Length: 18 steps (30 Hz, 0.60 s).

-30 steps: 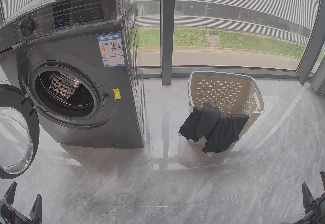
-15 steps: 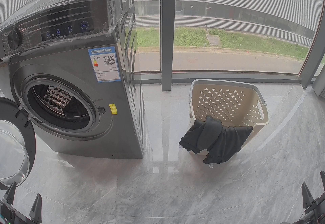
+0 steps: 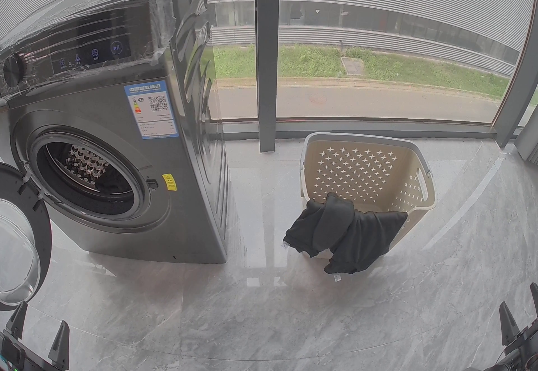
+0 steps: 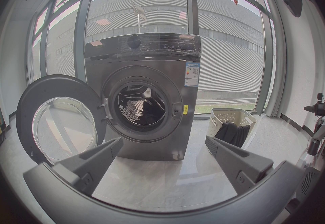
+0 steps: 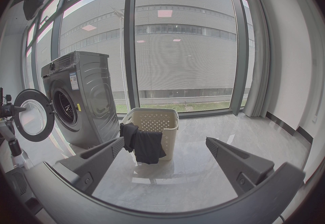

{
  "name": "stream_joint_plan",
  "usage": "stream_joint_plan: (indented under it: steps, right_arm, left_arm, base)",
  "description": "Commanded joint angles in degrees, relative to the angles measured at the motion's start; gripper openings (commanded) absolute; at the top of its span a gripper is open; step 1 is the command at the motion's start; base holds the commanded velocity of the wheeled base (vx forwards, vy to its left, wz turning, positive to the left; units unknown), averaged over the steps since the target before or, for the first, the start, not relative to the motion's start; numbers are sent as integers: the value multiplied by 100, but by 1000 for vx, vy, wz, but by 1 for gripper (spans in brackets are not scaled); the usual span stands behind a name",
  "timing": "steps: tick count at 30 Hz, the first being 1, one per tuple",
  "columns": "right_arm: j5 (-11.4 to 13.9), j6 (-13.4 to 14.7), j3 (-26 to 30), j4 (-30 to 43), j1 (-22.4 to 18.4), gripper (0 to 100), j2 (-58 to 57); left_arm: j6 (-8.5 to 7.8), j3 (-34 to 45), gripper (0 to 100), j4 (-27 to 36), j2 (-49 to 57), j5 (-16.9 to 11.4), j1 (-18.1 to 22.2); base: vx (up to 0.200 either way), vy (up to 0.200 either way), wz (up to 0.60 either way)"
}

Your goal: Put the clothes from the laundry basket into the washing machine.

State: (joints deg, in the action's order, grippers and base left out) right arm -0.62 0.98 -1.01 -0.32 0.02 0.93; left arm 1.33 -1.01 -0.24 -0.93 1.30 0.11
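At lower centre-right of the head view, the dark grey clothes (image 3: 344,234) hang over the near rim of the cream perforated plastic laundry basket (image 3: 364,136), partly inside it and partly draped down its front wall. Compared with a second ago the whole picture has slid. The basket and the grey front-loading washing machine (image 3: 185,192) both sit further left in the frame, so I read that as my camera shifting, not the things moving. The clothes drape as they did.

The machine's round glass door (image 3: 22,237) stands swung open at the left edge. The left gripper (image 3: 42,315) in the bottom-left corner and the right gripper (image 3: 519,295) in the bottom-right corner keep their places in the frame, both with fingers spread and holding nothing. I judge I am still lining up on the basket, with no garment picked yet.
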Motion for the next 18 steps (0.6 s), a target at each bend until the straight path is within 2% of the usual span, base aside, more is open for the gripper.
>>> stream_joint_plan:
  steps: [1,7,18]
  right_arm:
    - [1,-1,101,-3,-2,100,-93]
    - [1,-1,101,-3,6,100,-93]
    - [1,-1,101,-3,-2,100,-93]
  left_arm:
    - [-1,92,100,-2,93,1,7]
    - [-1,92,100,-2,93,1,7]
    - [-1,92,100,-2,93,1,-2]
  base:
    - [0,-200,0]
    - [0,-200,0]
    - [0,0,0]
